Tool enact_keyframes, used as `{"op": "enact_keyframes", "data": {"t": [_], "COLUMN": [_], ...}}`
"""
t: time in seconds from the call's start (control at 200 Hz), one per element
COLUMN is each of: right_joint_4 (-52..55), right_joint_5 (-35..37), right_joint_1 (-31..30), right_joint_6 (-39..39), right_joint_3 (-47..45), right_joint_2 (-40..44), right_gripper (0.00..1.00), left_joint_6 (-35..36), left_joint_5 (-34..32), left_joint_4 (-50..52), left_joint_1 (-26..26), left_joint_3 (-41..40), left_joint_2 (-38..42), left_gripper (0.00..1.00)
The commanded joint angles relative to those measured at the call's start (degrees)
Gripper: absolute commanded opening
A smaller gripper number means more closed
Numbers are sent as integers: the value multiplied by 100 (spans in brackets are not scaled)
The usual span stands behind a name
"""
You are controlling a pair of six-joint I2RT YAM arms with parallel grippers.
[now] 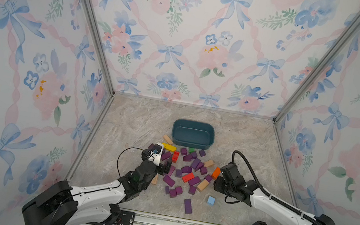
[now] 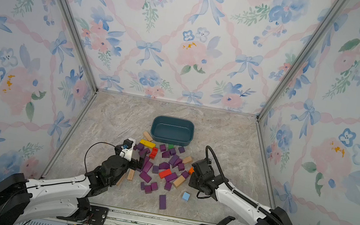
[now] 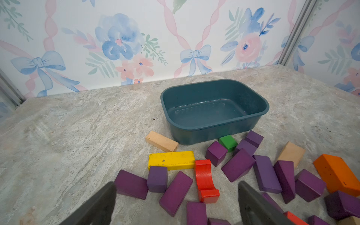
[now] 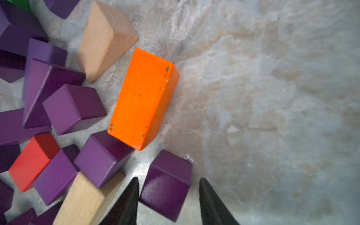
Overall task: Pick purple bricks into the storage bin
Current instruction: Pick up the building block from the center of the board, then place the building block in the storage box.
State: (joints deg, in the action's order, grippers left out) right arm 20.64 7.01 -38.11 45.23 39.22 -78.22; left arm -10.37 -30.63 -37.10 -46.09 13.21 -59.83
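Several purple bricks (image 1: 195, 164) lie scattered in a pile on the marbled floor in both top views, in front of the dark teal storage bin (image 1: 194, 123), which holds nothing. My left gripper (image 3: 176, 187) hangs open over the pile's left side, with purple bricks (image 3: 176, 192) lying loose between its widely spread fingers. At the pile's right edge my right gripper (image 4: 169, 179) straddles a purple cube (image 4: 167, 187). One finger (image 4: 132, 194) touches the cube; a gap shows at the other finger. The cube rests on the floor.
Mixed in with the pile are an orange block (image 4: 144, 97), a yellow bar (image 3: 171, 159), a red arch block (image 3: 204, 179), a green cube (image 3: 228, 142) and tan blocks (image 3: 161, 141). A light blue cube (image 1: 211, 200) lies near the front. Wallpapered walls enclose three sides.
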Motion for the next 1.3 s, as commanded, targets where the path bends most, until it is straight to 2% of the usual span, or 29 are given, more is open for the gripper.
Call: {"op": "enact_keyframes", "data": {"t": [0.0, 0.09, 0.22, 0.33, 0.75, 0.995, 1.225, 1.295], "right_joint_4": [-34, -69, -30, 57, 651, 728, 425, 155], "right_joint_5": [-27, -33, -1, 69, 477, 673, 354, 36], "right_joint_1": [-56, -48, -41, -52, -176, -106, 277, 439], "right_joint_6": [-10, -27, -99, -184, -437, -896, -1620, -1664], "right_joint_3": [160, 194, 258, 326, 767, 1783, 3419, 3847], "right_joint_2": [-258, -349, -429, -471, -218, -300, -1542, -2043], "right_gripper": [48, 46, 37, 34, 28, 30, 29, 29], "left_joint_6": [6, 6, 17, 16, 18, 118, 20, 14], "left_joint_5": [-198, -324, -404, -367, -550, -882, -821, -832], "left_joint_4": [-128, -151, -152, -153, -207, -219, -221, -220], "left_joint_1": [-28, -24, -26, -25, -24, -23, -6, 2], "left_joint_3": [-112, -149, -166, -163, -201, -213, -257, -258], "left_joint_2": [46, 90, 105, 113, 78, 39, 130, 118], "left_gripper": [98, 98, 98, 98, 98, 98, 98, 98]}}
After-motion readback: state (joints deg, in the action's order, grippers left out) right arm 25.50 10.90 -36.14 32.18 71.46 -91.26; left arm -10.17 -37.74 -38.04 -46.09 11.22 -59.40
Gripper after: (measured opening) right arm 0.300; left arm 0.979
